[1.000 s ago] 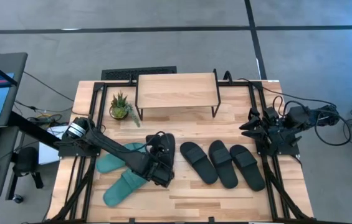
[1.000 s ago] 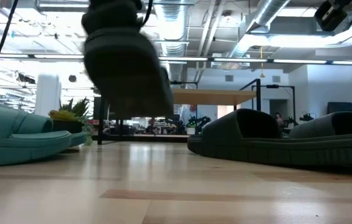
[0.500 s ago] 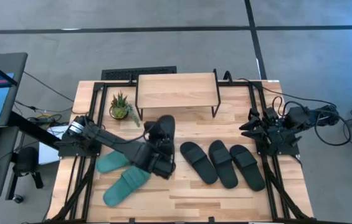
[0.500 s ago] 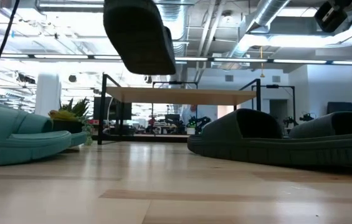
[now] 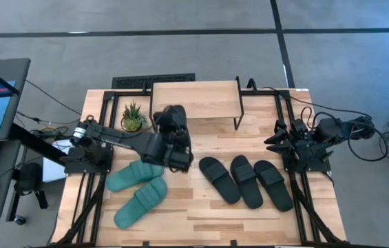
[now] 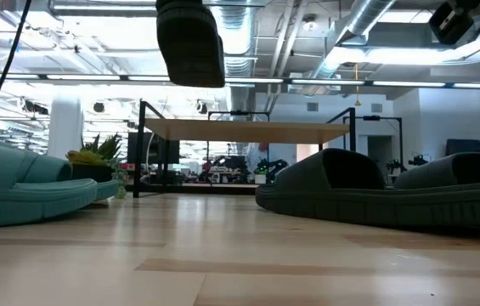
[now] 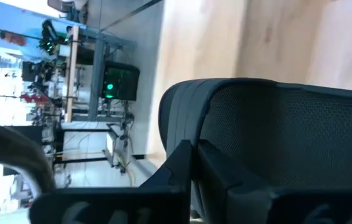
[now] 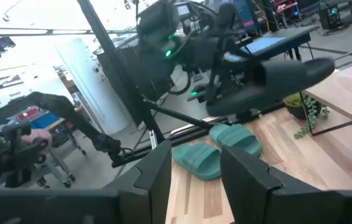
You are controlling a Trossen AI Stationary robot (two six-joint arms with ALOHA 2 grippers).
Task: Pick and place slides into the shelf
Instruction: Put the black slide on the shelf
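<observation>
Left gripper is clamped on a black rubber slide sandal, carrying it in the air at the low wooden-topped shelf's front-left corner, long axis pointing at the shelf. A second ago it hung farther from the shelf, beside the teal slides. Right gripper waits partly open beside the shelf's right end.

Black slides, teal green slides, a light wooden shelf on black legs.

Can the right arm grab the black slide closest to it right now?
Probably yes. The right pincer waits open at the table's right edge, and the nearest black slide lies flat close by with nothing on top of it.
</observation>
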